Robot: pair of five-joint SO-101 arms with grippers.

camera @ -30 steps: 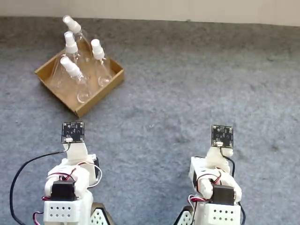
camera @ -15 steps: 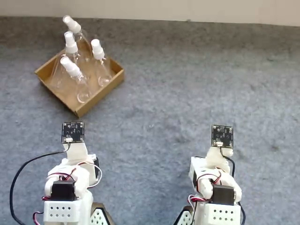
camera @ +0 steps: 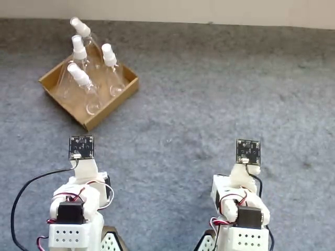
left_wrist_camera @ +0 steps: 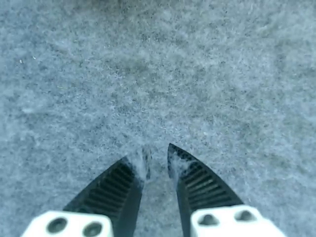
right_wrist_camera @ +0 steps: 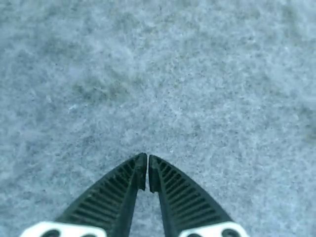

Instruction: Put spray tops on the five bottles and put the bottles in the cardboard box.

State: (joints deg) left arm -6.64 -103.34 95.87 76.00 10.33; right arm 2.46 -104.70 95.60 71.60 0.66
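Cardboard box (camera: 111,106) on grey carpet (camera: 209,94), four spray-topped bottles (camera: 116,81) inside

4 spray-topped bottles (camera: 116,79) in cardboard box (camera: 112,107)

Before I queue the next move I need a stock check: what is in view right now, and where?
cardboard box: one, brown, far left of the table, set at an angle.
bottles: four countable, clear, standing and leaning together inside the box; I cannot make out a fifth.
spray tops: four, white, one on each of those bottles.
carpet: one, grey, covering the table.
arms: two, white with black parts, side by side at the near edge, well short of the box.
left gripper: black fingers, a narrow gap between the tips, over bare carpet, holding nothing.
right gripper: black fingers, tips together, over bare carpet, holding nothing.
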